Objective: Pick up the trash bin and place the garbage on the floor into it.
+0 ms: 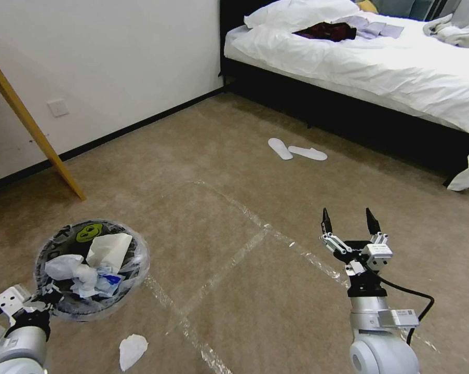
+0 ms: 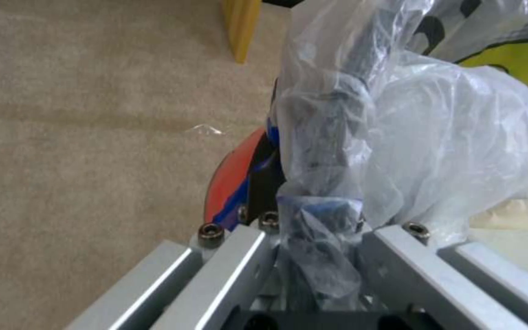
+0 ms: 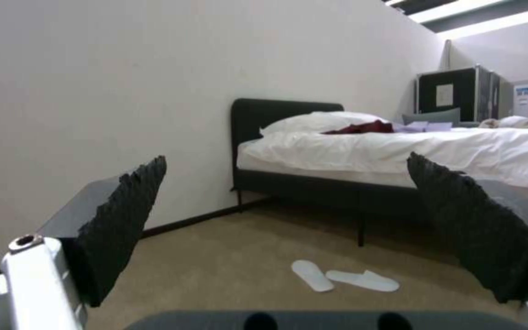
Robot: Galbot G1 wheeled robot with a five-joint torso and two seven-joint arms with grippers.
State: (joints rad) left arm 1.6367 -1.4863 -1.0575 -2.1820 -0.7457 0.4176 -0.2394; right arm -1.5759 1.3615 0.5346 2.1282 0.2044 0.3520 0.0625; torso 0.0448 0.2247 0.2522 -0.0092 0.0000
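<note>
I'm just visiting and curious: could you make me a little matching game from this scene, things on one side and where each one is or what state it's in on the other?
Things:
1. trash bin
2. crumpled tissue
3. slippers
4. right gripper

Places or states:
A. lying on the carpet near the bed
B. open, holding nothing
C. held up by the left gripper, paper inside
D. lying on the carpet just below the bin

Pairs: 1-C, 2-D, 3-A, 4-B

Glossy crinkled clear plastic lines the trash bin (image 1: pixel 91 270) holding crumpled paper, matt short-pile carpet floor (image 1: pixel 218 171) bears shiny tape strips (image 1: pixel 229 265), and far slippers (image 1: pixel 296 150) look like cloth.
</note>
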